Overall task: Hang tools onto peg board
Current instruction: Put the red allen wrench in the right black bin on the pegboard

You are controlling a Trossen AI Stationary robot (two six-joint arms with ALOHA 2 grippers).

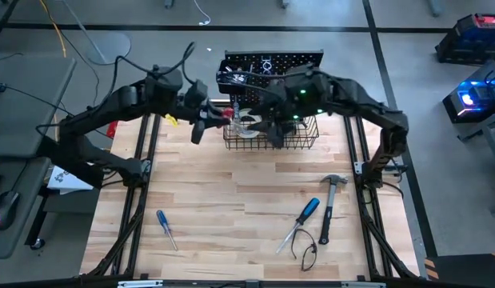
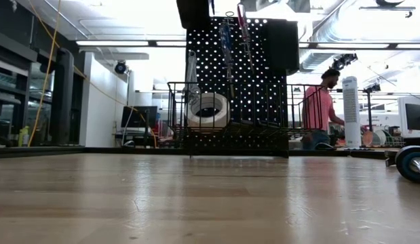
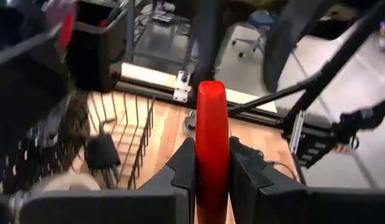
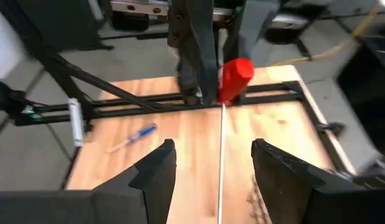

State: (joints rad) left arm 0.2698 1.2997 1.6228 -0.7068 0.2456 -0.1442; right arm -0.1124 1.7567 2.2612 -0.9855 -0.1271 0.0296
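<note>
Both arms reach over the wire basket (image 1: 299, 142) in front of the peg board (image 1: 273, 60). A white tape roll (image 1: 249, 126) sits inside. A hammer (image 1: 329, 204) and two blue-handled screwdrivers (image 1: 165, 228) lie nearer.

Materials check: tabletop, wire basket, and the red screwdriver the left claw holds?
Tabletop: pale wood by the look, butcher-block strips with visible grain, satin finish.
Wire basket: thin dark rods in a grid, likely coated steel wire.
Red screwdriver: smooth glossy red handle, probably plastic; in the right wrist view a thin bright shaft, metal by its shine. The left claw is shut on the handle.
</note>
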